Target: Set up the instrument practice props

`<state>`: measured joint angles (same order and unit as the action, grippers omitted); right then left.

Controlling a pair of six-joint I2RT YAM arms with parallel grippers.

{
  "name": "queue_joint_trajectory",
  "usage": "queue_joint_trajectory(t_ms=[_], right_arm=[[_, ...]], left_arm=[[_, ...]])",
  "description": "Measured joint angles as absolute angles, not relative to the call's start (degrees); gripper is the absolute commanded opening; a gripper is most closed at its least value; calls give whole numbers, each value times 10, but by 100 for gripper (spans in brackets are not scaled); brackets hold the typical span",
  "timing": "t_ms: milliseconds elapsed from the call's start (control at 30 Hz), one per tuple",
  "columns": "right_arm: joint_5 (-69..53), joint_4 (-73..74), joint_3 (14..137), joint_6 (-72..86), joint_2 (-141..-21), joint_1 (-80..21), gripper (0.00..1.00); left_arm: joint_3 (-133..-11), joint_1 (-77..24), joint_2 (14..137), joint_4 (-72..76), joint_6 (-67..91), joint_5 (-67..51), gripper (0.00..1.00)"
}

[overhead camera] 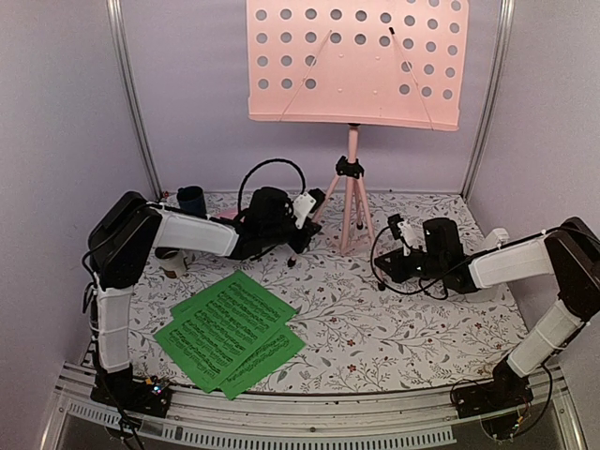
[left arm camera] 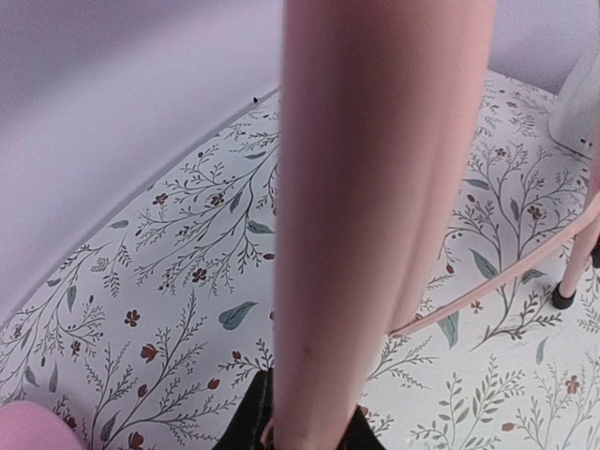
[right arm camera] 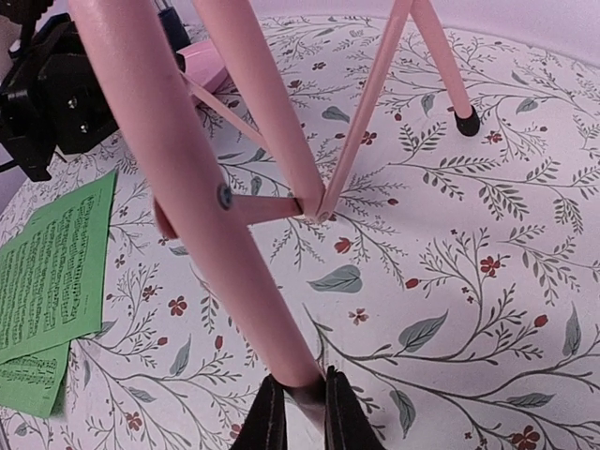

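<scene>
The pink tripod music stand stands at the back middle, its perforated desk high above. My left gripper is shut on a tripod leg, which fills the gap between its fingers. My right gripper is shut on another leg near its foot, between the black fingers. Green sheet-music pages lie fanned flat at the front left and also show in the right wrist view. A white object, maybe the metronome, sits half hidden behind my right arm.
A dark blue cup and a pink plate sit at the back left behind my left arm. The plate's edge also shows in the left wrist view. Walls close in the floral tabletop on three sides.
</scene>
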<state>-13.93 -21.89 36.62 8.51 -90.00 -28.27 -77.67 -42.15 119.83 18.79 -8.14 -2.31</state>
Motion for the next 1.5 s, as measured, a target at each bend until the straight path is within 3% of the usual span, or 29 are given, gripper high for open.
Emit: queue_joint_trajectory(t_ms=[400,667,800,933,1033,1267,1500], right_arm=[[-114,-189,358,92,-904,-250,2],[-140,-176,332,90,-862,-250,55],[-148,-165,329,91,-813,-251,74],[-150,-154,329,90,-750,-251,88],[-152,-145,330,93,-720,-251,100],[-143,-130,330,103,-678,-247,99],[-203,-92,352,123,-662,-247,99]], left_arm=[[-776,-429,1198,187,-73,3,1],[-771,-436,1195,166,-63,21,56],[-751,-438,1183,142,-55,23,82],[-714,-439,1127,125,-46,37,99],[-688,-437,1066,128,-33,48,99],[-603,-434,942,150,27,88,99],[-558,-432,892,45,123,120,99]])
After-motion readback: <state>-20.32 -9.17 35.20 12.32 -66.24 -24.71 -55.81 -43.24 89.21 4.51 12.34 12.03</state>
